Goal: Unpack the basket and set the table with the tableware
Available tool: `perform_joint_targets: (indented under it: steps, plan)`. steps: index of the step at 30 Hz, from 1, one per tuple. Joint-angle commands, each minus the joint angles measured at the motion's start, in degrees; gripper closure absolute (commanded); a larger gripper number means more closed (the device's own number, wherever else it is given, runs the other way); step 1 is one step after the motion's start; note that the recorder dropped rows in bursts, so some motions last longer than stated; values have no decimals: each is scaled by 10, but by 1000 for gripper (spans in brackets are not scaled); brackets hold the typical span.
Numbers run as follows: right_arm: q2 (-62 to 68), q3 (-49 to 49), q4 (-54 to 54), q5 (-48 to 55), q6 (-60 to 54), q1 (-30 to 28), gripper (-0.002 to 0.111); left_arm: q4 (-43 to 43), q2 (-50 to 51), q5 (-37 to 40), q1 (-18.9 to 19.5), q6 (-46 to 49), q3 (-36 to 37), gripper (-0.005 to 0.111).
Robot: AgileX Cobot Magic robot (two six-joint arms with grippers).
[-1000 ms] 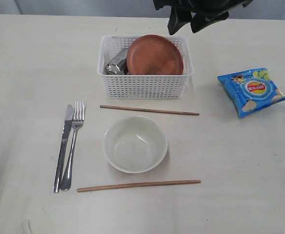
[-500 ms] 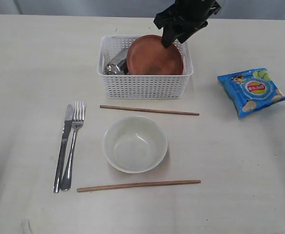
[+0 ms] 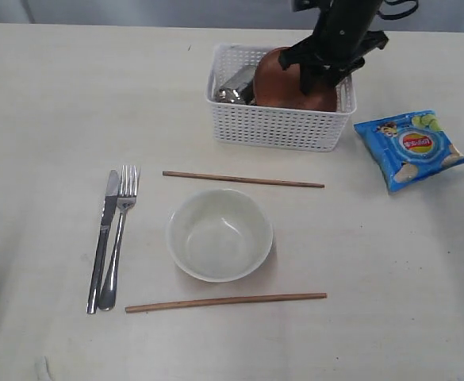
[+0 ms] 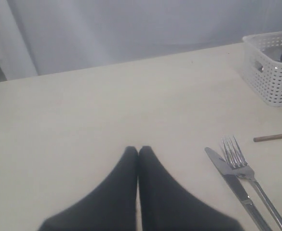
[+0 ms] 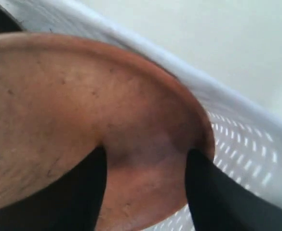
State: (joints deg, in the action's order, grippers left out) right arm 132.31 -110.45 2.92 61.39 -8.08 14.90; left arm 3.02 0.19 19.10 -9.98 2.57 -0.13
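Basket point(image 3: 279, 127) with right hand point(image 3: 316, 78) down inside

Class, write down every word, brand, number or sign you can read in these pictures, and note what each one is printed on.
Blue plastic chip bag: a round red-and-yellow brand logo, but its lettering is too small and blurred to read.
No other word, number or sign shows in any view.

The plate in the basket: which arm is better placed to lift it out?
Right: the right gripper is at the plate inside the basket; the left gripper, shut, hangs over the table elsewhere.
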Motion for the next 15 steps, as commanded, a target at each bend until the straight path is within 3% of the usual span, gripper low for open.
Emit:
perform_joint_targets:
  steps: [1, 6, 12, 15]
  plan:
    - [4, -2, 21, 35, -3, -58, 59, -1, -2, -3, 1, 0, 1, 107]
    - [-1, -2, 184, 64, -126, -88, 59, -1, -2, -3, 1, 0, 1, 107]
    - [-26, -2, 210, 68, -189, -89, 59, -1, -2, -3, 1, 0, 1, 107]
    - [-52, -2, 215, 59, -279, -88, 59, -1, -2, -3, 1, 0, 1, 107]
